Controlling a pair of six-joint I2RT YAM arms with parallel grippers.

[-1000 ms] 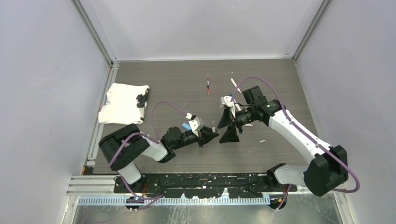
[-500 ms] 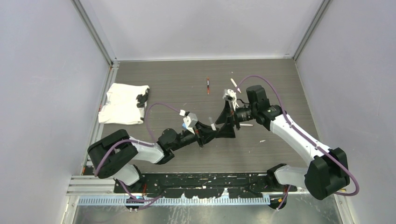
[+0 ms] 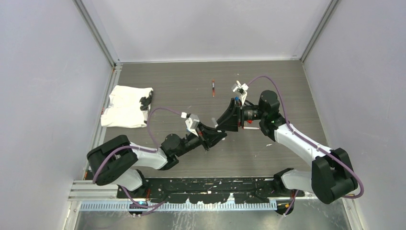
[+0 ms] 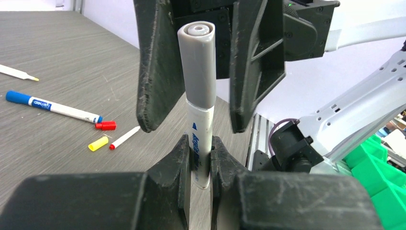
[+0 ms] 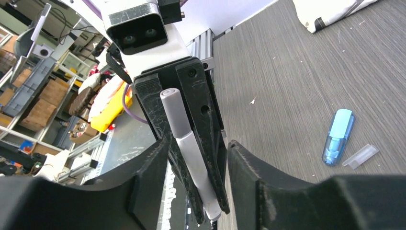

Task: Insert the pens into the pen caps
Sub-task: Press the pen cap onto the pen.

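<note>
While the left tool (image 4: pixel 198 160) pinches 1 grey-capped pen (image 4: pixel 198 120) inside the spread right tool (image 5: pixel 196 163), a red cap (image 4: pixel 106 126) and yellow cap (image 4: pixel 98 143) lie unfilled on the desk (image 4: pixel 72 48).

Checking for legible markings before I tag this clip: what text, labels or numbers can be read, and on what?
Grey-capped pen in the left gripper: blue print along the barrel, partly hidden, unreadable.
Blue-capped pen on the table: small dark word, too blurred to read.
No other text shows.
</note>
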